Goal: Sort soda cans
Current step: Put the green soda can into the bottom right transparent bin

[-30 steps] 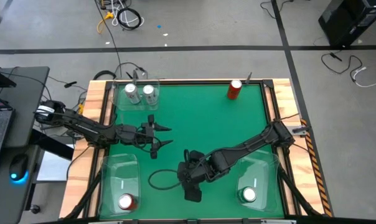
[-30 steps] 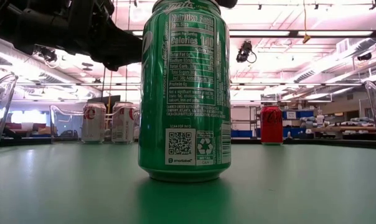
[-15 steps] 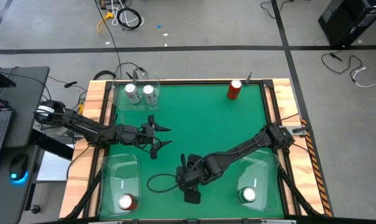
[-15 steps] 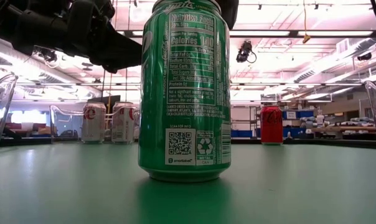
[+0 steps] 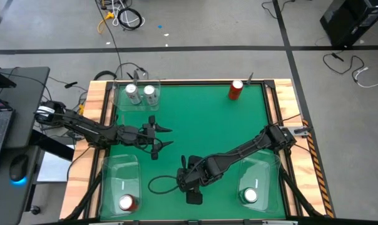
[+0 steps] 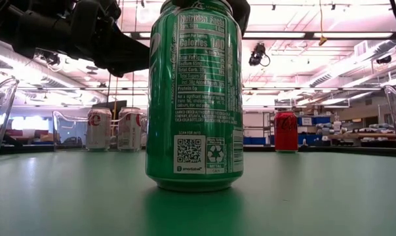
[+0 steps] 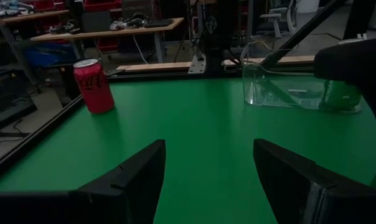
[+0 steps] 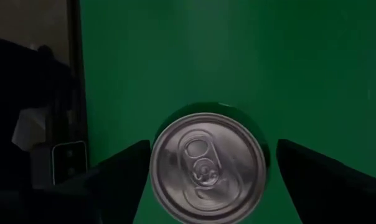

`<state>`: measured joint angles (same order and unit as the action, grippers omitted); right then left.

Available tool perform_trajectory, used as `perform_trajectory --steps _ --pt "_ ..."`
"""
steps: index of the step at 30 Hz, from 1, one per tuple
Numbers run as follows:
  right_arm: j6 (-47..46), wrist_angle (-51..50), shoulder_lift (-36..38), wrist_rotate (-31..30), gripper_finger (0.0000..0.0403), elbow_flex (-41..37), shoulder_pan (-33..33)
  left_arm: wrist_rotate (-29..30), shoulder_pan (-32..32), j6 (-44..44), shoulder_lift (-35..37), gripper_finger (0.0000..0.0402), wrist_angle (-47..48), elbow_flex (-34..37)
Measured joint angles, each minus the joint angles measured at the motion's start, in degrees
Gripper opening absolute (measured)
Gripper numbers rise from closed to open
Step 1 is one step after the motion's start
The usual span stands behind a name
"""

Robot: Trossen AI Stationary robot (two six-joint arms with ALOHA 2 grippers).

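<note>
A green soda can [image 6: 195, 98] stands upright on the green table near its near edge, its silver top [image 8: 208, 167] showing in the lower middle of the right wrist view. My right gripper [image 8: 213, 149] hangs over it, open, with one finger on each side of the top and a gap to each. In the high view the right gripper [image 5: 188, 174] hides this can. My left gripper [image 5: 169, 137] waits open over the table's left middle. A red can [image 5: 236, 89] stands at the far right.
Two silver cans [image 5: 142, 94] stand in the far-left clear bin. The near-left bin holds a red can [image 5: 126, 202], and the near-right bin [image 5: 264, 178] holds a green can [image 5: 250, 196]. A black cable loop [image 5: 159, 183] sticks out from my right gripper above the table.
My right gripper has moved slightly toward the table's left and come down over the green can, so its fingers now show beside the can's top in the low view. The can has stayed in place.
</note>
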<state>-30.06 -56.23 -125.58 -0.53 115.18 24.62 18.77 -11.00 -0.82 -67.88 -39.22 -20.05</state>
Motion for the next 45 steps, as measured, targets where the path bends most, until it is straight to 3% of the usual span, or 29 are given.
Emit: perform_trajectory --steps 9,22,27,45 --pt "0.36 2.61 0.5 1.84 0.0292 -2.81 0.0 0.02 0.0 0.02 0.0 0.0248 0.02 0.0" --pt "-2.78 5.48 -0.15 9.91 0.0353 -3.5 -0.61 0.02 0.0 0.04 0.0 0.0248 0.17 0.0" --pt "-2.42 5.73 -0.15 8.97 0.0355 -3.48 -0.54 0.02 0.0 0.04 0.0 0.0248 0.2 0.0" --pt "-1.21 6.66 0.15 6.58 0.0296 -6.34 -1.11 0.02 0.0 0.04 0.0 0.0249 0.57 0.0"
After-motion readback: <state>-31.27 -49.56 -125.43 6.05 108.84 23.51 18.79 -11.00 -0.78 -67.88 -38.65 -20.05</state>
